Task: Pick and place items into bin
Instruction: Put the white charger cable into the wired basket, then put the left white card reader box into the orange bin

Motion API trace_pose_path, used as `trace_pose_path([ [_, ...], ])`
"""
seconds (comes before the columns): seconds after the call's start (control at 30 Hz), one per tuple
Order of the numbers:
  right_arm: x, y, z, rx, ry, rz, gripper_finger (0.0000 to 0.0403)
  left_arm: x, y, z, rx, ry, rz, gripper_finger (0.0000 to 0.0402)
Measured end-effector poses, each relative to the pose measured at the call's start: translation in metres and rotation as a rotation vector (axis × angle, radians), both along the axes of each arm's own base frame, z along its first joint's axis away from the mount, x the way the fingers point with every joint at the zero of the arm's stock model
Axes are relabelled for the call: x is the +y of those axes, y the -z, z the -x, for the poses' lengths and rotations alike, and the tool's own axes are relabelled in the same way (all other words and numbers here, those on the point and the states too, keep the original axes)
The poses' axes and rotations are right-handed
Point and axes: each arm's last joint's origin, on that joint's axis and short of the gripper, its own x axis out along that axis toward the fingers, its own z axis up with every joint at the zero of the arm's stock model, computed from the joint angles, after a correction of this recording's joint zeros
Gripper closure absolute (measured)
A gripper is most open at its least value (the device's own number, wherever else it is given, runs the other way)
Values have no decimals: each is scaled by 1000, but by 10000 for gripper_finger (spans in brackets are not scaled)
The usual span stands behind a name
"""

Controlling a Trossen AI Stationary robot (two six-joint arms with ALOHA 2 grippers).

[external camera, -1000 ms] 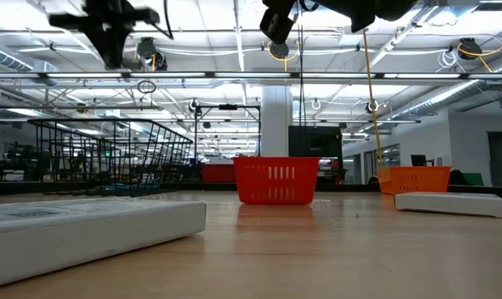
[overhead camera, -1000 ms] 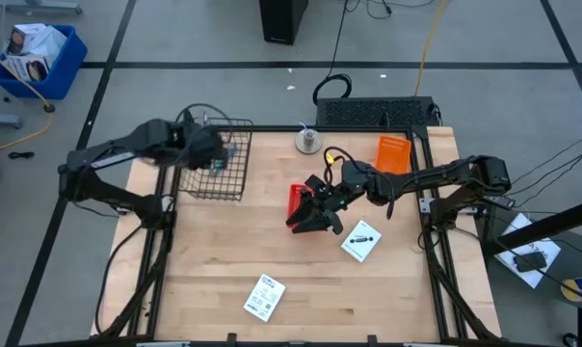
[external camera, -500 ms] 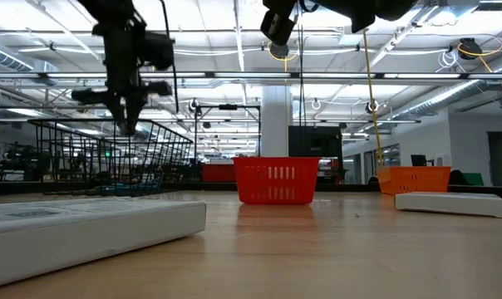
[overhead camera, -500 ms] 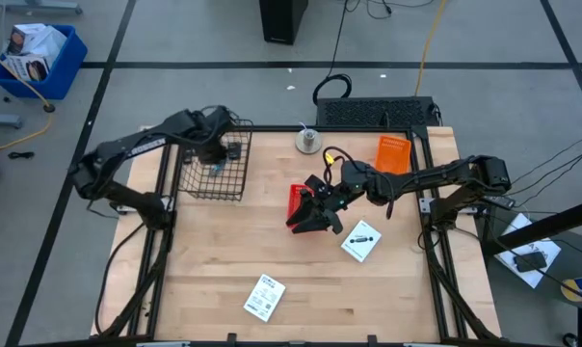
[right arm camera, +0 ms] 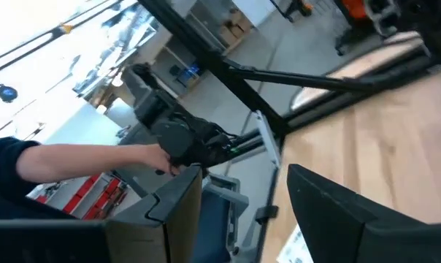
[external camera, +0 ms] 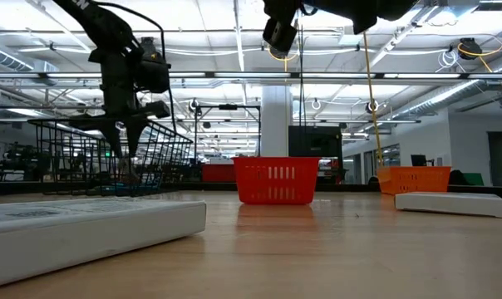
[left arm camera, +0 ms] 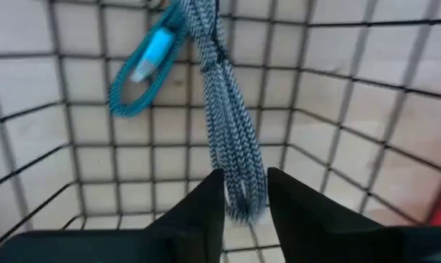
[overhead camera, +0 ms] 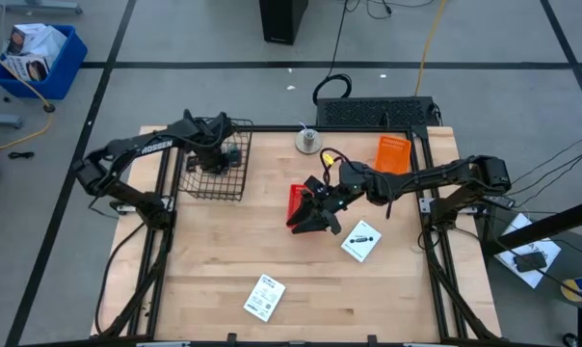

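My left gripper [overhead camera: 212, 159] hangs inside the black wire basket [overhead camera: 235, 183], open over a slim grey and teal braided cord [left arm camera: 224, 109]. A teal loop with a light-blue plug [left arm camera: 149, 57] lies on the basket's floor beside it. My right gripper [overhead camera: 308, 220] is open and waits above the red bin [overhead camera: 295, 198] at the table's middle, high in the low view [external camera: 278, 33]. Two flat white packets lie flat on the table, one right of the red bin [overhead camera: 361, 241], one near the near edge [overhead camera: 264, 297]. The tiny white blocks do not show. My left gripper is open over the braided cord's folded end [left arm camera: 240, 199], coming from above and pointing down. The cord lies below the fingers on the wire basket's floor.
An orange box [overhead camera: 392, 152] and a small round object [overhead camera: 308, 142] stand near the far edge. In the low view the near packet [external camera: 85, 228] fills the foreground. A person's hand and dark sleeve [right arm camera: 96, 157] show in the room beyond. Bare wood lies between the packets.
My left gripper has come down from high above the wire basket into it, carrying nothing, while that arm's elbow has swung toward the far edge. My right arm has kept still.
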Motion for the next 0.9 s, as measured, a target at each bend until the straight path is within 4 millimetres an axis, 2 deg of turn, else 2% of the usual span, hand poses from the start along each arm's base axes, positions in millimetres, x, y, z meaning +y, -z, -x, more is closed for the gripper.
trace_pose_path([
  [0.27, -1, 19, 2, 190, 33, 28, 206, 0, -1, 0, 1, 2, -11, 260],
  [0.57, -2, 21, 2, 200, 73, 57, 206, -4, -3, 0, -45, -9, 64, 232],
  [0.73, -2, 21, 2, 193, 77, 75, 206, -11, -17, 3, -102, -3, 31, 228],
  [0.9, -2, 26, 4, 226, 71, 80, 206, -27, -47, 4, -271, 48, -71, 240],
])
